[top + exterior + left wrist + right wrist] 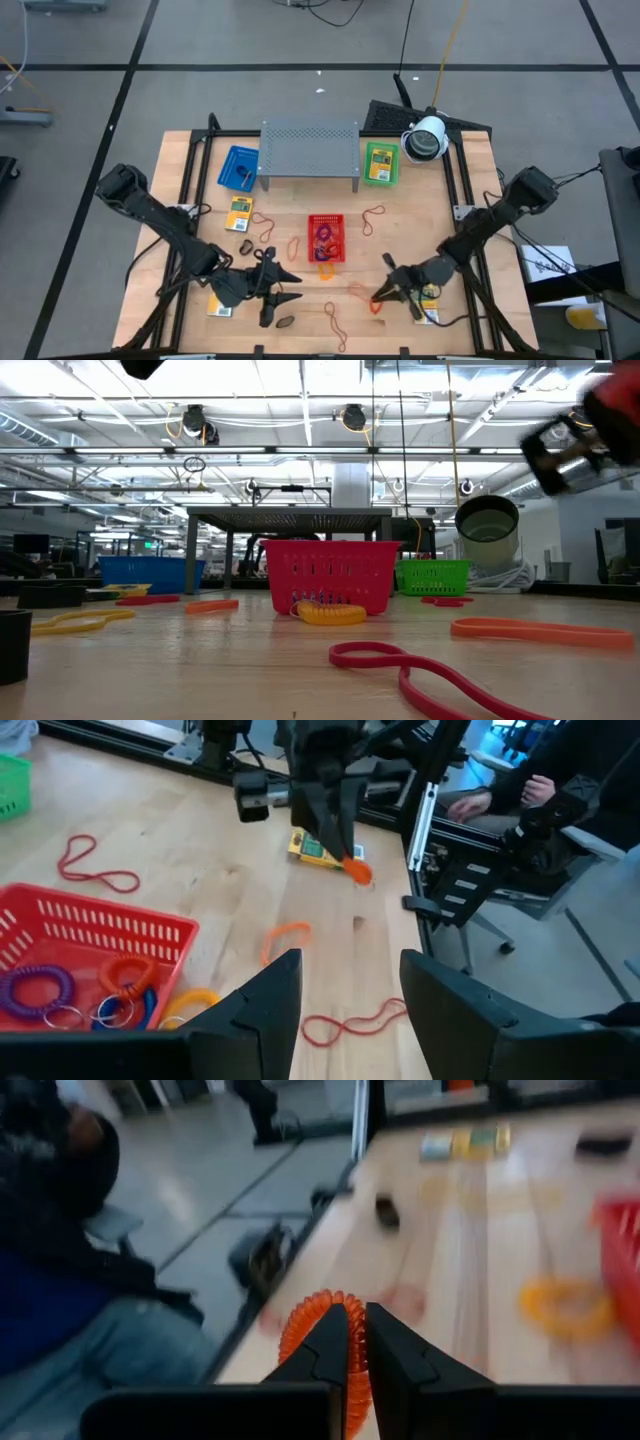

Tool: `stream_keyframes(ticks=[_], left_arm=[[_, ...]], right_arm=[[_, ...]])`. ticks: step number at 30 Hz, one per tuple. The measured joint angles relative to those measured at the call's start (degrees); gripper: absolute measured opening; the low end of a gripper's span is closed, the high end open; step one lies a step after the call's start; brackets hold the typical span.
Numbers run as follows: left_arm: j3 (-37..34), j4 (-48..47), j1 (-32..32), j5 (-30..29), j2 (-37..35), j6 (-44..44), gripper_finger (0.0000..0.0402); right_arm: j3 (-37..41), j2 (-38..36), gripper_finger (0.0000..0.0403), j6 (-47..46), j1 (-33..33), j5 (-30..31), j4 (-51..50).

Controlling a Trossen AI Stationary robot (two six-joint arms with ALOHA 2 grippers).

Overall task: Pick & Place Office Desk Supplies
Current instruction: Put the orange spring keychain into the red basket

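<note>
Right gripper [384, 294] low over the front right of the table [420, 215], fingers clenched on an orange coil [308, 1323]; in the right wrist view the coil loops around the closed fingertips [345, 1342], and in the left wrist view hangs as an orange blob under the far gripper [345, 860]. Just beside that gripper, a yellow-and-green packet [430, 294] flat on the wood.

Left gripper [283, 287] at the front left, well above the table, fingers [262, 1005] released and spread, nothing between them. Another packet [219, 303] partly under the left arm, a dark loop [285, 322] just in front of the gripper.

Red basket [326, 238] at the middle, holding purple, orange and blue loops. Yellow coil [326, 269] touching its front edge. Red band [338, 322] lying loose at the front, another red band [372, 217] to the right of the basket, thin loops scattered to its left.

Farther back: grey rack [310, 148] at centre, blue basket [238, 167] to its left, green basket [380, 163] to its right with a packet inside. One more packet [240, 213] in front of the blue basket.

Beyond the table edge in the wrist views, a seated person [560, 790].
</note>
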State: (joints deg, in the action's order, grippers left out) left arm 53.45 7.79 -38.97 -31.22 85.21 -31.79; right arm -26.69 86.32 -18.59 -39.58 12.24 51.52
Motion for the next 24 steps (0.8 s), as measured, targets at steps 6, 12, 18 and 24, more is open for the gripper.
stream_keyframes(ticks=[6, 12, 18, 24], left_arm=[[0.0, 0.4, 3.3, 5.1, 0.0, 0.2, 0.0177], [0.0, 4.2, 6.6, 5.7, 0.0, 4.3, 0.0177], [0.0, 5.9, 10.1, 5.7, 0.0, 4.6, 0.0177], [0.0, 5.9, 13.9, 5.7, 0.0, 4.4, 0.0177]], right_arm=[[-7.3, -0.9, 0.0008, 5.1, 7.6, -5.1, -1.4], [-13.1, -0.9, 0.0007, 7.6, 12.7, -4.8, -5.0], [-15.0, -0.9, 0.0007, 8.8, 15.8, -4.6, -4.6], [-15.1, -0.9, 0.0008, 9.8, 18.0, -1.6, -4.6]])
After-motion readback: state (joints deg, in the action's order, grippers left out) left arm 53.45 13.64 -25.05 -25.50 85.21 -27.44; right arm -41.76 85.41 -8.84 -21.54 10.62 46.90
